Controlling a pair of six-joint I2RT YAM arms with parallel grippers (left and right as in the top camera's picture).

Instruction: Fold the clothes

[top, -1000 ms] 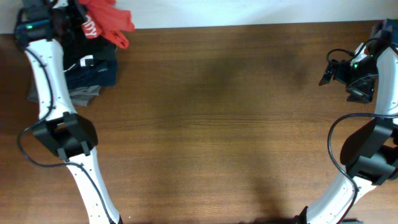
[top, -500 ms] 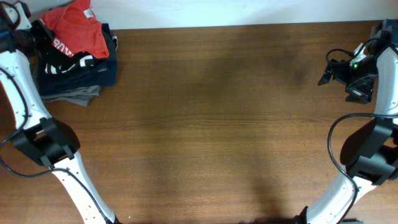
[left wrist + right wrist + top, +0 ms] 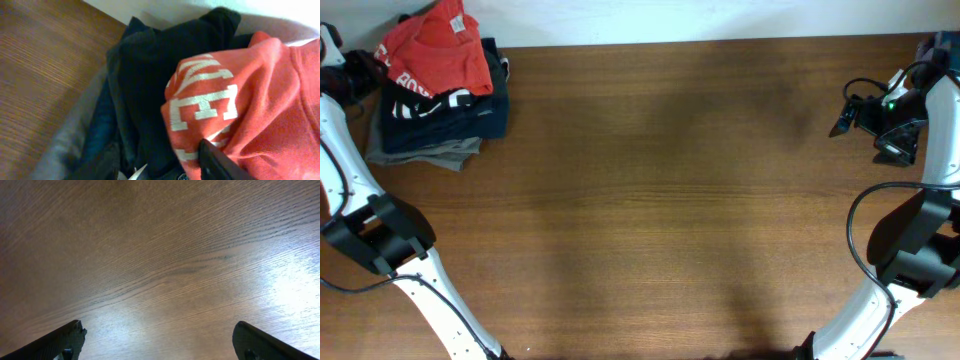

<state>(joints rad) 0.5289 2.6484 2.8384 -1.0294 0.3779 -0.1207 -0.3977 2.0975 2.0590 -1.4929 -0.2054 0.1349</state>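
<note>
The crumpled orange-red cotton T-shirt with white lettering is seen on a stack of folded black, navy and grey garments, directly in front of the left claw. One dark finger is seen against the red cloth, but how far that claw is parted cannot be told. The right claw is spread wide above the brown wooden table and nothing is held in it.
</note>
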